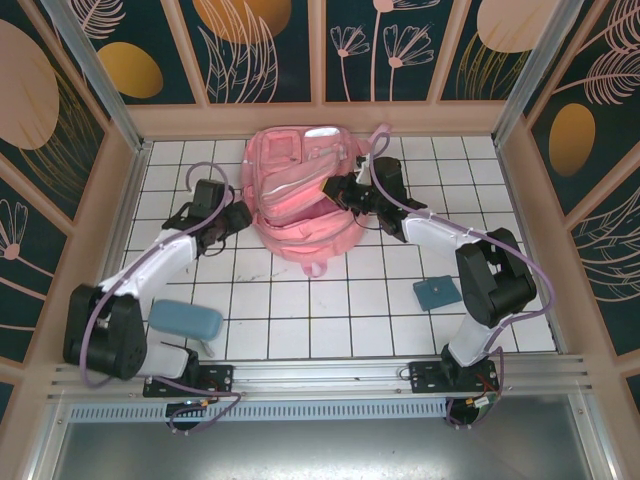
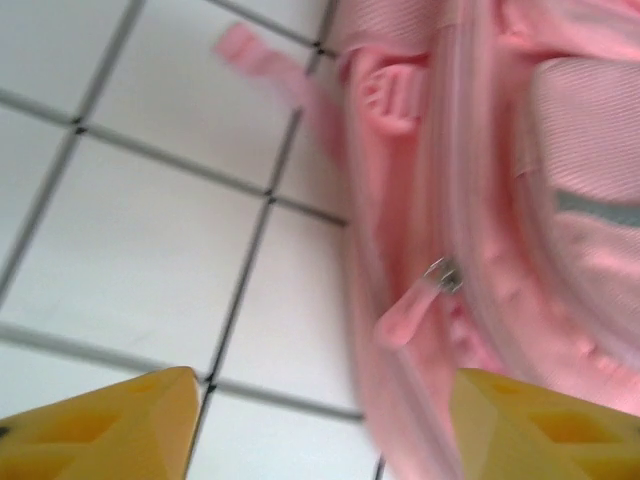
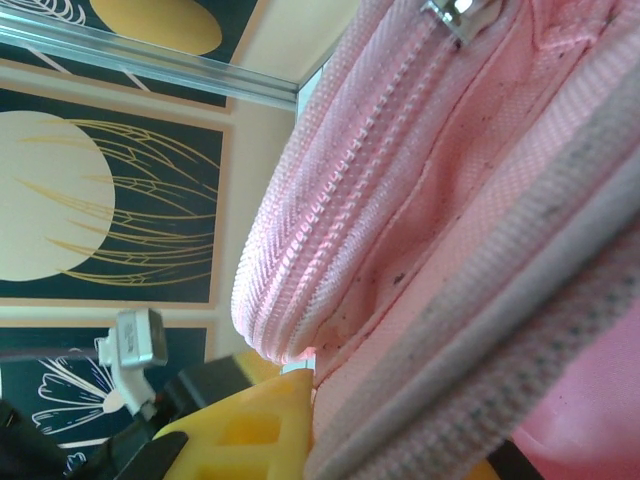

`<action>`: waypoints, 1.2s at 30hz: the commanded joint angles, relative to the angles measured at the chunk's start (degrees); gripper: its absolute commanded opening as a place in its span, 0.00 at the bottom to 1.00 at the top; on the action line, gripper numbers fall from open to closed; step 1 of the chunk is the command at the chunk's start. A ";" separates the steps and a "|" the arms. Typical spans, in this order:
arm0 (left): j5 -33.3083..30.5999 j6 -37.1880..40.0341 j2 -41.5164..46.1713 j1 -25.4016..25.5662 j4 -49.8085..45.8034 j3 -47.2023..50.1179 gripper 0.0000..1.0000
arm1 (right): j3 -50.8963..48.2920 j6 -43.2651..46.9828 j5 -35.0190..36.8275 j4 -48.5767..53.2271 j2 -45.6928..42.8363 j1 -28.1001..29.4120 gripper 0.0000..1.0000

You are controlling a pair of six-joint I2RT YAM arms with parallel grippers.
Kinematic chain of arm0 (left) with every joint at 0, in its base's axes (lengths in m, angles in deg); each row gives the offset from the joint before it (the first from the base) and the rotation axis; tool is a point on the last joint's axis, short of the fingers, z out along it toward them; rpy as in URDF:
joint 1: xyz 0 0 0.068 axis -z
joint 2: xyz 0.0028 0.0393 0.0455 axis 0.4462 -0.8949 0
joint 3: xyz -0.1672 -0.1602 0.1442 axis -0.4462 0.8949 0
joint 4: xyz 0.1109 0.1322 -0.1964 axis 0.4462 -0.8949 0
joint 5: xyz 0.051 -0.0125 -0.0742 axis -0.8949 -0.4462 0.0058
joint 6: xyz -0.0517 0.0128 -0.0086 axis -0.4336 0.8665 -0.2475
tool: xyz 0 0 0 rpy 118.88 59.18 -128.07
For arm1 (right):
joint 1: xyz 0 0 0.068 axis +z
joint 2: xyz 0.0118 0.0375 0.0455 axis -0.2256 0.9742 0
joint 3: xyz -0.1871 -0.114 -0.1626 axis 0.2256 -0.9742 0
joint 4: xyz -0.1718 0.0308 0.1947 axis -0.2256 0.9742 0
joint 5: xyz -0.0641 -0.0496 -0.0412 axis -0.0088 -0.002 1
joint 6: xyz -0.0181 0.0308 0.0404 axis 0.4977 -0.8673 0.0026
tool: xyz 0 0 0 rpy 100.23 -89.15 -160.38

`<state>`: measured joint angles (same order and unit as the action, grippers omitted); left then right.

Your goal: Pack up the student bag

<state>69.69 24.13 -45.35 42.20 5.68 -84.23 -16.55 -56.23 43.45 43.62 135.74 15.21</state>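
The student bag [image 1: 298, 200], a large pink backpack, lies on the white tiled table near the back with its main compartment gaping. My left gripper [image 1: 243, 216] sits at the bag's left edge. In the left wrist view it [image 2: 325, 430] stands open, its yellow fingertips [image 2: 100, 430] wide apart, and the bag's pink zipper pull [image 2: 410, 315] hangs free just beyond them. My right gripper [image 1: 336, 189] reaches in from the right and holds up the bag's opened flap. In the right wrist view it [image 3: 375, 455] is shut on the pink fabric [image 3: 430, 250] beside a zipper line.
A blue case [image 1: 186, 320] lies at the near left beside my left arm. A small teal flat object [image 1: 437, 292] rests on the tiles at the near right. Wooden walls [image 1: 130, 200] with patterned panels close in the table on three sides.
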 commanded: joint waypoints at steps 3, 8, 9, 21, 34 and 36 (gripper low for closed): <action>-8.41 -5.44 7.88 -0.12 -21.05 4.00 0.80 | -1.70 0.88 1.61 -5.35 -2.67 0.40 0.00; -11.98 -14.87 13.15 -0.09 -29.55 8.03 0.75 | -2.43 1.06 1.69 -5.90 -2.59 0.34 0.00; -12.70 -16.44 12.92 -0.07 -33.02 8.23 0.75 | -2.54 1.31 1.75 -5.82 -2.57 0.25 0.00; -13.00 -26.28 11.76 -0.13 -42.82 9.37 0.93 | -3.76 1.06 1.08 -7.01 -2.00 -0.65 0.00; 0.44 -20.28 14.90 -0.10 -22.01 17.69 0.85 | -3.50 0.86 0.81 -6.69 -1.94 -0.74 0.00; 4.47 -18.60 14.79 -0.05 -17.81 17.88 0.82 | -3.48 0.85 0.97 -6.61 -2.03 -0.76 0.00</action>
<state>65.08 2.75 -30.40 42.14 -23.24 -67.00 -19.79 -56.21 43.58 40.47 135.72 15.08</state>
